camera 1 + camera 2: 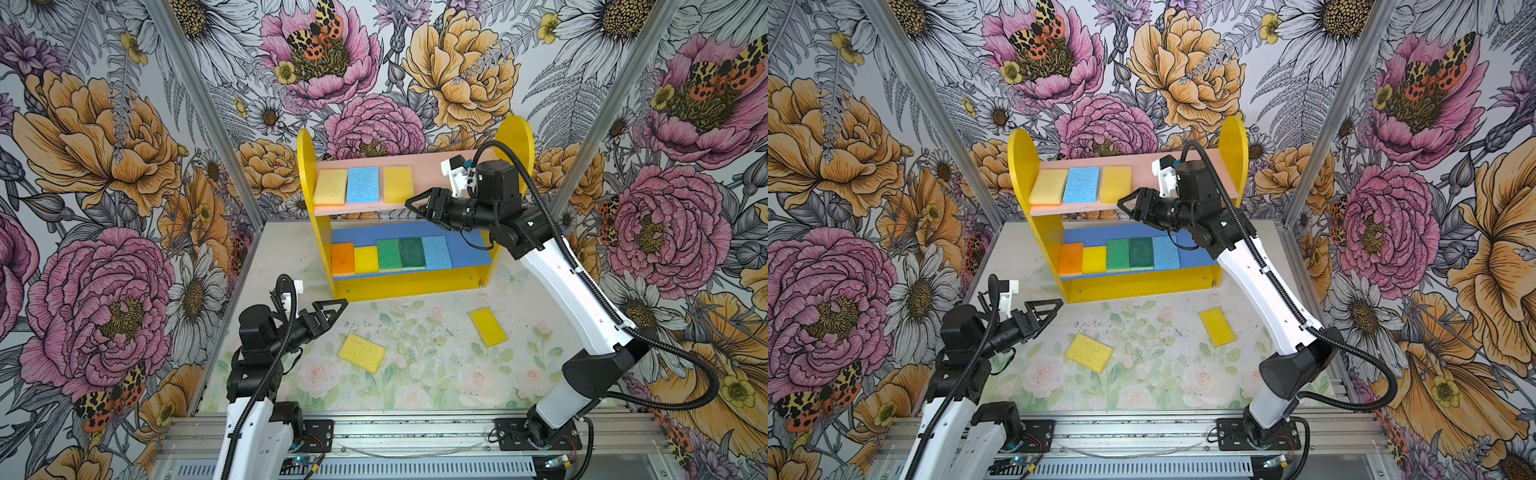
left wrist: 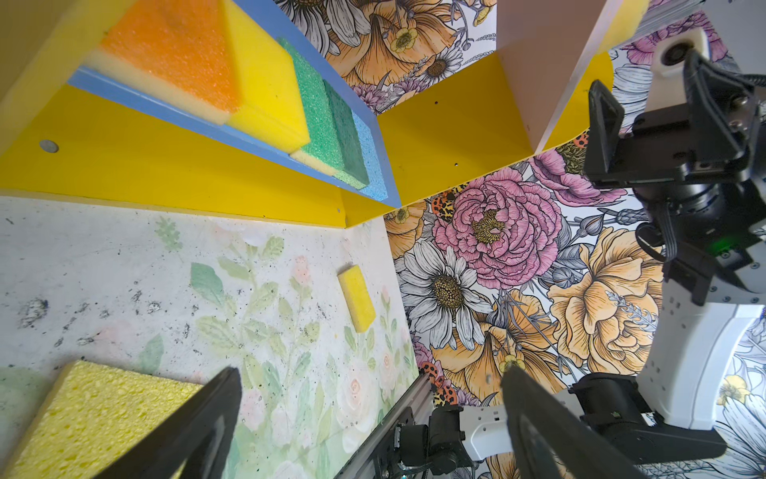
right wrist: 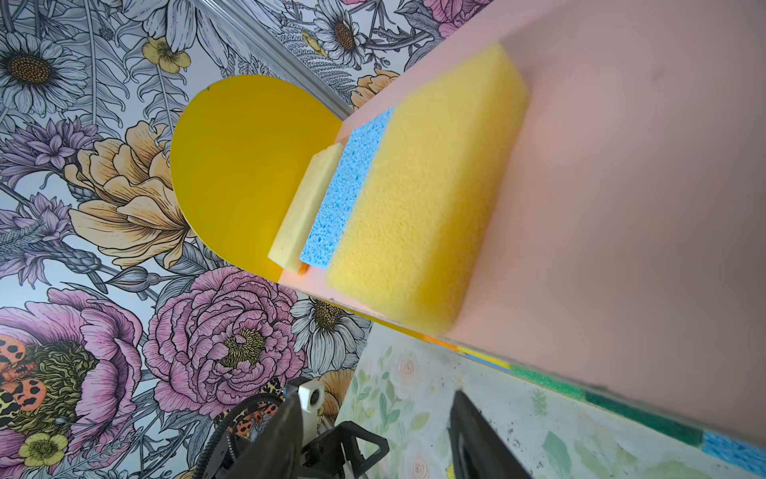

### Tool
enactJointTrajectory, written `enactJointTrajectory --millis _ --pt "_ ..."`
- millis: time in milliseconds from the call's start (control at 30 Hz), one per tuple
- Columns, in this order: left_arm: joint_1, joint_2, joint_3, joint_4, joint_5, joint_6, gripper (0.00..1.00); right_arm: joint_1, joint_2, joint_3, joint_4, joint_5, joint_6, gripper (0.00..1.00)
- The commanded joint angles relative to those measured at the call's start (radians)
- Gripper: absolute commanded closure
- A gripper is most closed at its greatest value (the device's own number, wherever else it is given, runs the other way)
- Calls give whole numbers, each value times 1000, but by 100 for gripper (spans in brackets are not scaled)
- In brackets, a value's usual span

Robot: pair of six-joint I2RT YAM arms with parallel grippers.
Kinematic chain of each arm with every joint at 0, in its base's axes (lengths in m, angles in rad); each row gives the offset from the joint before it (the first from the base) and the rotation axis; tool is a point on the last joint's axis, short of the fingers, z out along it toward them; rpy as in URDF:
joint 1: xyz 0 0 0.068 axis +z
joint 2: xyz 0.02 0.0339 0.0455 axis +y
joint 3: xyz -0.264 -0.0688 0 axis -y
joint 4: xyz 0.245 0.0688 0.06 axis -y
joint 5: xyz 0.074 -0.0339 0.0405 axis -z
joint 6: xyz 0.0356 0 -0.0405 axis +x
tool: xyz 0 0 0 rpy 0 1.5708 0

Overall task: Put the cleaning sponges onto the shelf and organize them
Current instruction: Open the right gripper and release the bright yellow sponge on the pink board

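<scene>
In both top views the shelf stands at 12 o'clock on the desk. Eight cleaning sponges lie flat on it in tidy rows: three on the pink board, five edge to edge on the blue board. Bare space toward 3 o'clock is likely kept for the rest. Two loose yellow sponges wait on the desk, one near 7 o'clock, one near 3 o'clock. The right gripper hangs just beside the pink board's yellow sponge, jaws parted, empty.

In the left wrist view the left gripper, jaws spread wide and holding nothing, points near one loose sponge, coarse and pitted.

In the right wrist view the thick, fine-celled yellow sponge sits squarely beside a rougher blue sponge.
</scene>
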State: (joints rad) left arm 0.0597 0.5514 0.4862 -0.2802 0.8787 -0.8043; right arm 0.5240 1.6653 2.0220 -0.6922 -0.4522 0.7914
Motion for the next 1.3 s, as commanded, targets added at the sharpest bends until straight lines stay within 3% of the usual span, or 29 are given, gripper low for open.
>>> enactJointTrajectory --millis 0,700,1033,1267 --pt "11 -4 0 34 21 0 1 -8 27 75 9 15 -25 42" --pt "14 -5 2 38 29 -2 1 -15 200 273 7 -21 -12 42" --pt "19 -2 2 22 13 2 1 -16 24 104 -9 65 -94 42" --pt "-18 29 28 -80 -41 27 1 -18 -158 -108 -10 108 -170 39"
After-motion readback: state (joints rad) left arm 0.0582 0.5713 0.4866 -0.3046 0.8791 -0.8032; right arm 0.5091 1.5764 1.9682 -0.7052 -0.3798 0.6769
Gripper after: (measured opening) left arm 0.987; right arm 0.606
